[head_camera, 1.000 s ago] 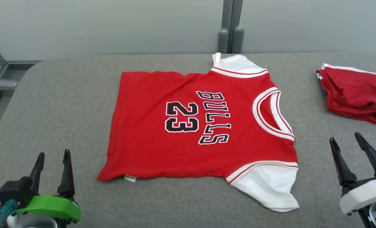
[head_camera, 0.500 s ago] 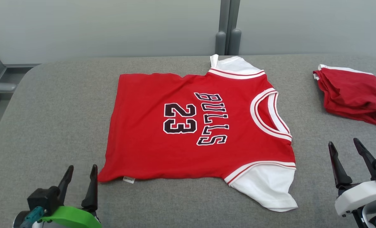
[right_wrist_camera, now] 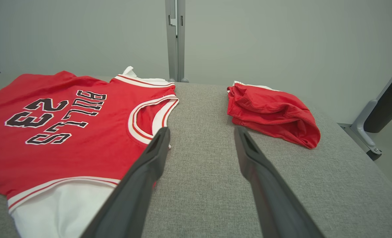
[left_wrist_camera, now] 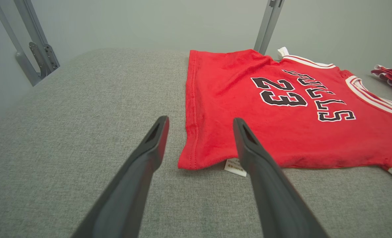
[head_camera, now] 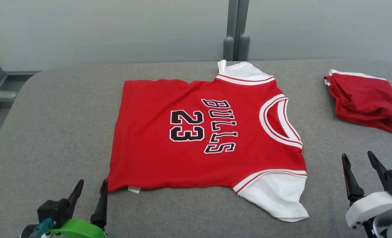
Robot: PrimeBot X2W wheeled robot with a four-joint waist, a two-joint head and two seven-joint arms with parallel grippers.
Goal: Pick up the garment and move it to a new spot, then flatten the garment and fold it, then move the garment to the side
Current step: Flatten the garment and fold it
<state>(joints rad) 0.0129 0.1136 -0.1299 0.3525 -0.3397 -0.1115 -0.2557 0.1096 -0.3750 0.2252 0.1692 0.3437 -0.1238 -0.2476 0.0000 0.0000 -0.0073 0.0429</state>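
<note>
The red Bulls 23 jersey (head_camera: 202, 132) lies spread flat in the middle of the grey table (head_camera: 57, 115), collar to the right and hem to the left. The left gripper (head_camera: 93, 181) sits at the near-left hem corner, fingers wide apart and empty. One tip might be brushing the cloth, hard to say. The right gripper (head_camera: 357, 154) is near-right, also spread wide with nothing in it. A folded red garment (head_camera: 364, 99) sits far right.

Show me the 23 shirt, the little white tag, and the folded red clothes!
23 shirt (head_camera: 189, 160), head view, red cloth beside the number.
little white tag (left_wrist_camera: 233, 166), left wrist view, its middle.
folded red clothes (right_wrist_camera: 272, 112), right wrist view, top layer.
</note>
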